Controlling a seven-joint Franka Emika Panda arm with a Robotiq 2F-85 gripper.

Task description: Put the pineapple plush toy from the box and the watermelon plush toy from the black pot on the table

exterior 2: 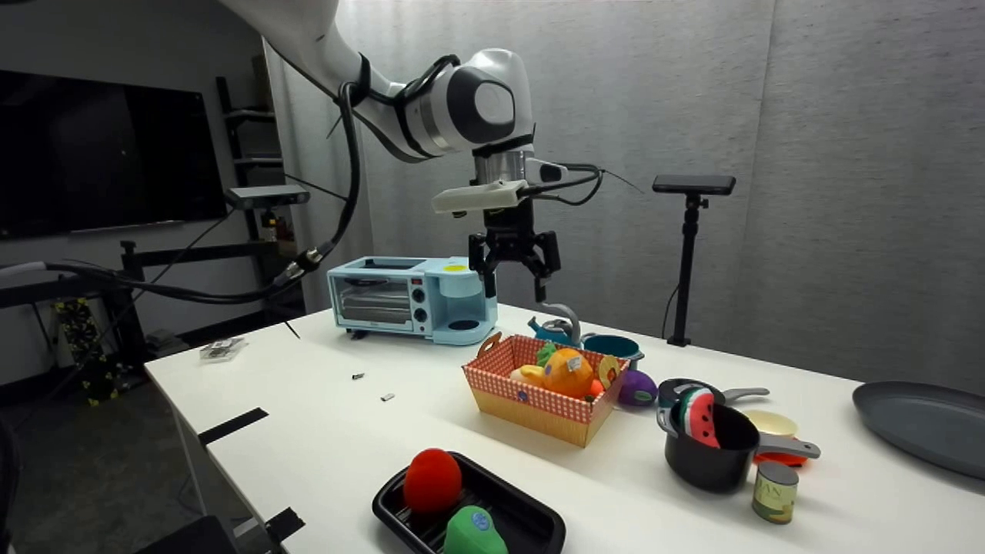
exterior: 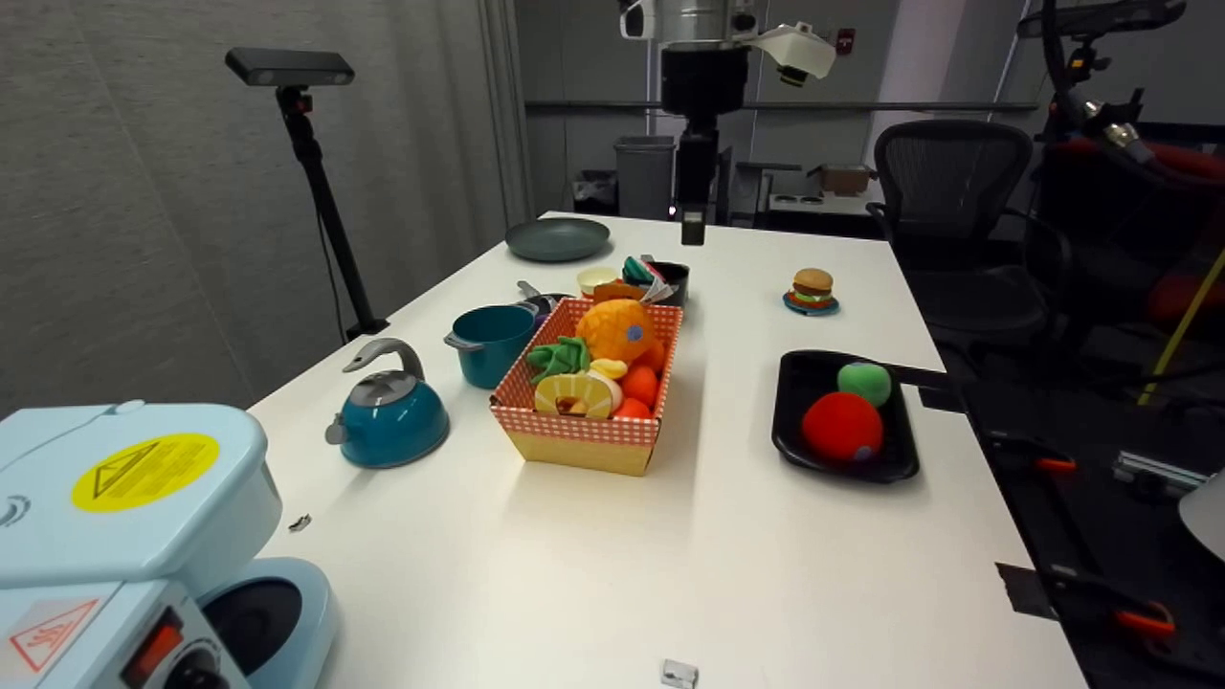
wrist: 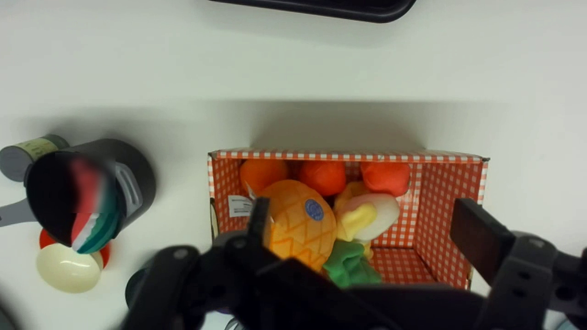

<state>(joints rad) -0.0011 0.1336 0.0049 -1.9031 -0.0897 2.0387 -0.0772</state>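
Observation:
The orange pineapple plush toy (exterior: 617, 330) (exterior 2: 568, 373) (wrist: 298, 224) with a green tuft lies in the checked box (exterior: 586, 450) (exterior 2: 531, 412) (wrist: 351, 156) among other plush food. The red and green watermelon plush toy (exterior 2: 700, 418) (exterior: 641, 270) (wrist: 91, 231) leans, partly sticking out, in the round black pot (exterior 2: 704, 464) (exterior: 676, 279) (wrist: 140, 172) with a grey handle. Both containers stand on the white table (exterior: 574, 565). My gripper (exterior 2: 515, 295) (wrist: 367, 224) is open and empty, above the box. In the wrist view the left finger overlaps the pineapple's edge; the right is near the box's end wall.
A black tray (exterior: 797, 383) (exterior 2: 512, 496) holds a red and a green toy. A teal kettle (exterior: 392, 423) and teal pot (exterior: 493, 344) stand beside the box. A can (exterior 2: 775, 492), bowl (exterior 2: 769, 425), burger toy (exterior: 812, 287), grey plate (exterior: 558, 239) and blue oven (exterior 2: 412, 300) are around.

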